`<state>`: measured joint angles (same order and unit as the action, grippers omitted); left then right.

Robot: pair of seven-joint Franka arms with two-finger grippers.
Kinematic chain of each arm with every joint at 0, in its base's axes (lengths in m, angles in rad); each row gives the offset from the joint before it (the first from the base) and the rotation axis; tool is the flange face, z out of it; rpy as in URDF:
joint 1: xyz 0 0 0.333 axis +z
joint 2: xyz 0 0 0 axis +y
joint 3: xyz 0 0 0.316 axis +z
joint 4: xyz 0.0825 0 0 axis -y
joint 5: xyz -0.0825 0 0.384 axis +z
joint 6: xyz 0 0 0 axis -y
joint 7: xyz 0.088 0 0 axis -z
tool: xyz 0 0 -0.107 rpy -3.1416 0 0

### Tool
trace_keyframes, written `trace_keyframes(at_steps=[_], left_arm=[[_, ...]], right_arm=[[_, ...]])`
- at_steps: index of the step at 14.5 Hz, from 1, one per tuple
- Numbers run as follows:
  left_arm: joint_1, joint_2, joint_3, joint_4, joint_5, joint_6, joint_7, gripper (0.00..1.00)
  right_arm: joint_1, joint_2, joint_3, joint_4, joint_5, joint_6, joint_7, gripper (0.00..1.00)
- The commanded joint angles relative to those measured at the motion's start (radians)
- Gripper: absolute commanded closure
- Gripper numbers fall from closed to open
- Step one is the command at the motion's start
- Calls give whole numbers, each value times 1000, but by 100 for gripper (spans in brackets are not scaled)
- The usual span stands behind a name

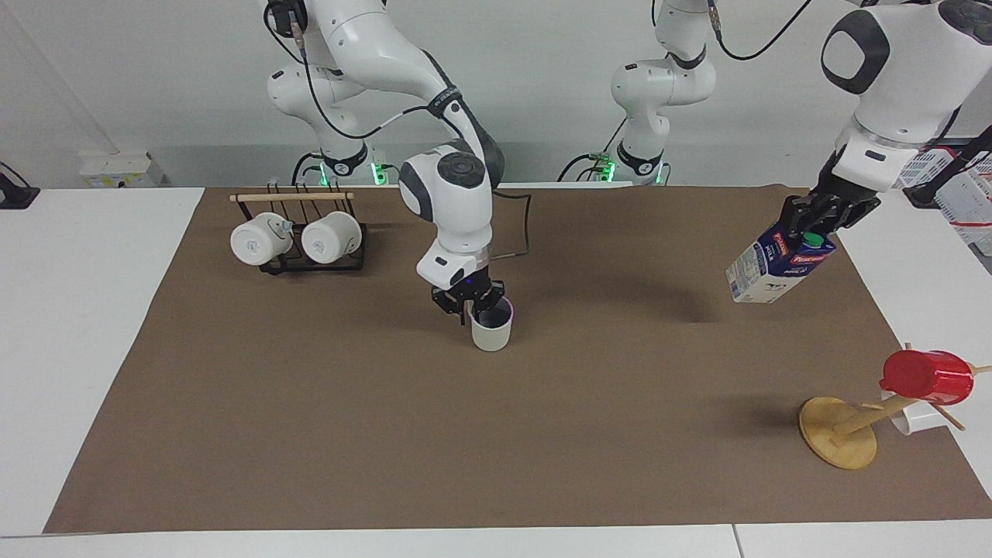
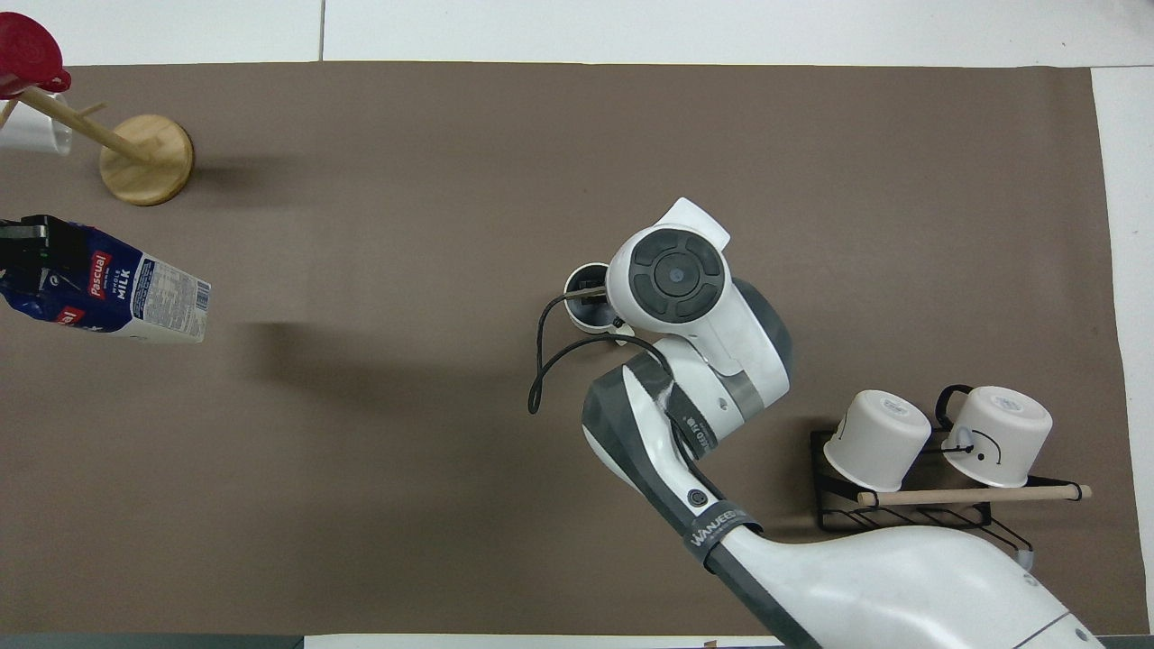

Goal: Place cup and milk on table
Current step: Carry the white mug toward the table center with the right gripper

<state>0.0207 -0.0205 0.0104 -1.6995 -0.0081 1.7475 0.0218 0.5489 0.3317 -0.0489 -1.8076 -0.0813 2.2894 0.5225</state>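
Observation:
The pale cup [image 1: 491, 331] stands upright at the middle of the brown mat [image 1: 310, 434], at or just above its surface. My right gripper [image 1: 473, 302] is opening at the cup's rim, one finger inside and one outside. In the overhead view the cup [image 2: 582, 302] is partly hidden under the right wrist. My left gripper [image 1: 812, 223] is shut on the top of the blue and white milk carton [image 1: 775, 267]. It holds the carton tilted in the air over the mat's edge at the left arm's end. The carton also shows in the overhead view [image 2: 135, 290].
A black wire rack [image 1: 310, 260] with two white mugs lying on it stands near the robots at the right arm's end. A wooden mug tree [image 1: 838, 432] carries a red cup [image 1: 928, 377] and a white cup at the left arm's end.

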Motion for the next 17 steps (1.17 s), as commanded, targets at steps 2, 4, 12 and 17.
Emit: trace_keyframes(at_steps=[2, 4, 12, 17], left_arm=[[-7, -13, -6, -5, 17, -7, -12, 100], [-40, -7, -12, 0, 17, 16, -16, 100], [-361, 51, -12, -23, 22, 147, -391, 100], [-534, 168, -12, 9, 89, 256, -626, 100]], right_arm=[[-99, -150, 7, 36, -28, -183, 11, 0], [-142, -181, 7, 115, -26, -334, -15, 0], [-397, -355, 6, 179, -5, -645, -272, 0], [-512, -327, -6, 303, 54, -809, -398, 0]])
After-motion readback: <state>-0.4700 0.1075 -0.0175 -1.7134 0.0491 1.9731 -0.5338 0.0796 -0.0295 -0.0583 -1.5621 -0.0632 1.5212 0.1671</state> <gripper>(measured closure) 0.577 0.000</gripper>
